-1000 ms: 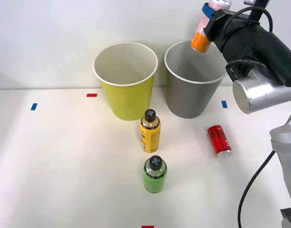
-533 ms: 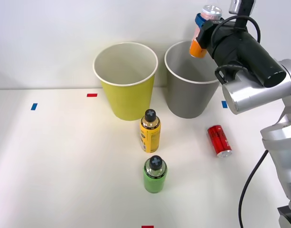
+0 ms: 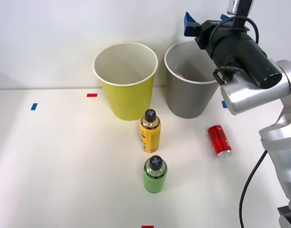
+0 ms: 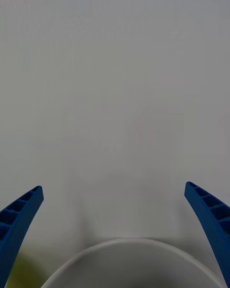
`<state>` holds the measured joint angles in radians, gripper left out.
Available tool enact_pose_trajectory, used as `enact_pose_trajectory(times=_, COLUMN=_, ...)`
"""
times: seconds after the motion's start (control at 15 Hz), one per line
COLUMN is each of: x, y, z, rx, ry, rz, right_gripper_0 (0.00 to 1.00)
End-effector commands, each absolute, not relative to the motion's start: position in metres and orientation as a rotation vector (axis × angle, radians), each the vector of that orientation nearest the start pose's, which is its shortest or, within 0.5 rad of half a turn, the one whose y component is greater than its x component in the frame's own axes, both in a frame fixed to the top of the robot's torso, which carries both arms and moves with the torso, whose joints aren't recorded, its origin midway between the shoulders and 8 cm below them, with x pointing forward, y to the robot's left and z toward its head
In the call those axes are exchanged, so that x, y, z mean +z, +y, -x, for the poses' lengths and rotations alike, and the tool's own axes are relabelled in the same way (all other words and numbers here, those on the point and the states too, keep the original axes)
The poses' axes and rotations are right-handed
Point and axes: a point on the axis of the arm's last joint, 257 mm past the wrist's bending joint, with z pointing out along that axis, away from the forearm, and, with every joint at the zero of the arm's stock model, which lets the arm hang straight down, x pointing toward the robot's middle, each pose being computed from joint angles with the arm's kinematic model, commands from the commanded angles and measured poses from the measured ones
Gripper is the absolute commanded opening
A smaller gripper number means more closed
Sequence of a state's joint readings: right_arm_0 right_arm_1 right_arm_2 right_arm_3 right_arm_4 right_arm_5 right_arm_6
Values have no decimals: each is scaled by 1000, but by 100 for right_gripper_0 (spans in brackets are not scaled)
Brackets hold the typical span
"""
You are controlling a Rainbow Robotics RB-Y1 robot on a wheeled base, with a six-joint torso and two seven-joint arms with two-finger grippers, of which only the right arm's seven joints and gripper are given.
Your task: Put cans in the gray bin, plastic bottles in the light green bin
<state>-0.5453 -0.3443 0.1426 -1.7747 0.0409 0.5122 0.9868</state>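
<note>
The right arm's outer section is a matte black, tube-shaped housing that meets a rounded, brushed silver metal joint, with paler silver-grey curved links below it. A thin black cable hangs along the arm's lower part, and another black cable loops over the black housing. At the tip sits the gripper with two bright blue ribbed plastic fingers, each tapering to a narrow point.

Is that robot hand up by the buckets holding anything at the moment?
No. The right gripper is open and empty above the gray bin.
</note>
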Motion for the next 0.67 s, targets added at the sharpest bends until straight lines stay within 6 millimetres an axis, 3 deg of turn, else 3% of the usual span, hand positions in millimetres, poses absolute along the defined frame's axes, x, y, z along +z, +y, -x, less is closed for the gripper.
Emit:
enact_pose_trajectory(times=0.07, x=47, y=-157, z=-621, rx=273, ry=1375, rz=56, right_gripper_0=100)
enact_pose_trajectory(times=0.4, x=36, y=-177, z=-587, rx=340, ry=1198, rz=98, right_gripper_0=100)
enact_pose_trajectory(times=0.67, x=30, y=-193, z=-557, rx=340, ry=1170, rz=89, right_gripper_0=100)
